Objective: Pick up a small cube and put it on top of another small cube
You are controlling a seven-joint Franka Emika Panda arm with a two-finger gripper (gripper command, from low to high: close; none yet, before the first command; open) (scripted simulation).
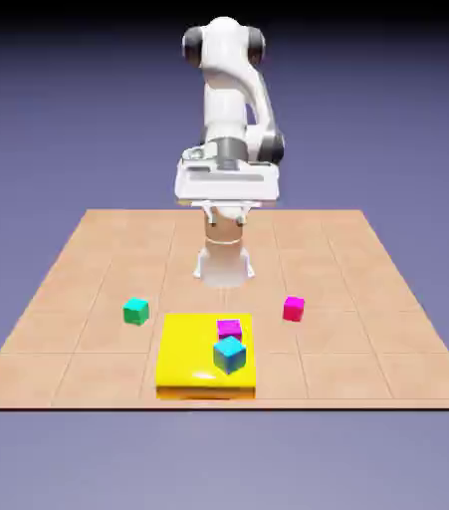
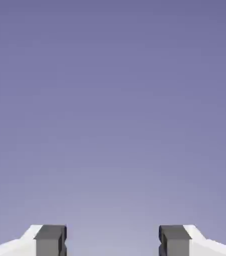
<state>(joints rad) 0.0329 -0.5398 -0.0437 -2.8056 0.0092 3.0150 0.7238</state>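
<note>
Glossy yellow block (image 1: 188,356), plain-faced teal-green cube (image 1: 136,311), tiled tan tabletop (image 1: 357,339) — white gripper (image 2: 113,241) fingers parted, holding nothing.

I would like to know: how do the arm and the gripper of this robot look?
The arm is glossy white with rounded links, black round caps at the joints and a grey band above the wide white hand. The gripper has two white fingers ending in small, blocky dark grey tips. I see no cables.
</note>
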